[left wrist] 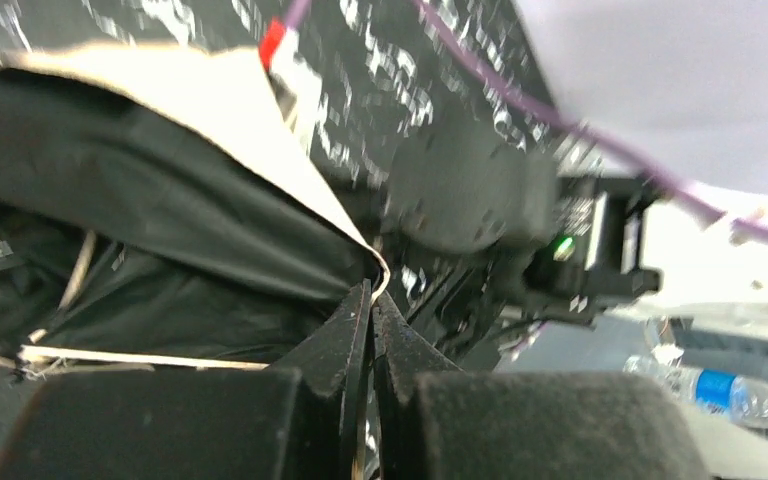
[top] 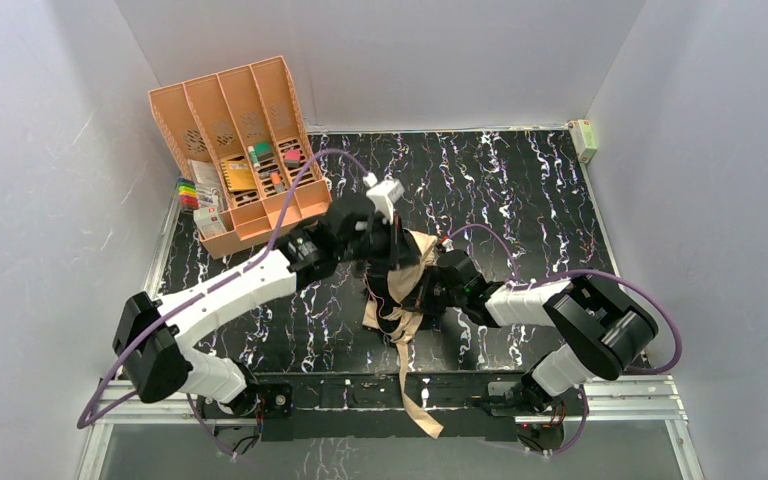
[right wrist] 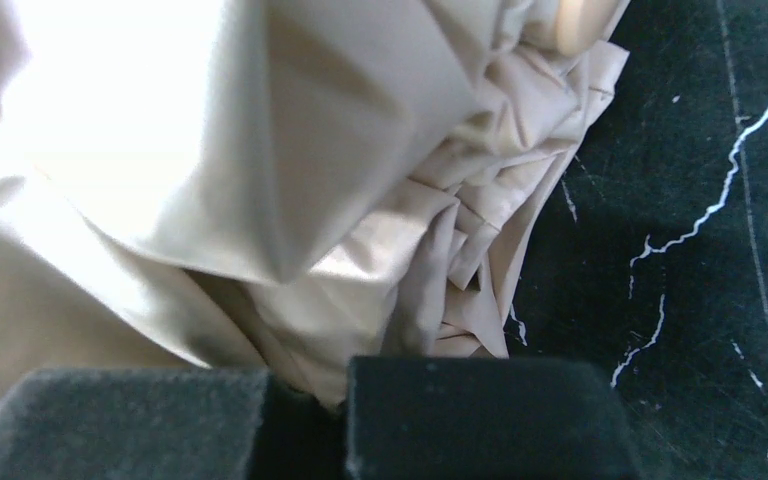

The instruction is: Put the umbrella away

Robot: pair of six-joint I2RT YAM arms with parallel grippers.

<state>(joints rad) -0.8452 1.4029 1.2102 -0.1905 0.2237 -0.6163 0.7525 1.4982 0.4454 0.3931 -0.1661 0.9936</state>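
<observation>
The umbrella [top: 407, 275] is lying loosely bunched mid-worktop [top: 520, 190], its strap [top: 415, 390] trailing over the near edge. The left gripper [left wrist: 372, 300] is clenching the canopy's rim and the right gripper [right wrist: 310, 378] a pleated fold. The canopy is probably being gathered, and next it is needing tight rolling.

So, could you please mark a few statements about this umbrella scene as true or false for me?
1. The left gripper and right gripper are both at the umbrella. True.
2. The umbrella lies in the organizer. False: it is mid-table, between the grippers.
3. The left gripper is wide open. False: it is shut, pinching the umbrella's fabric edge.
4. A strap hangs over the table's near edge. True.
</observation>
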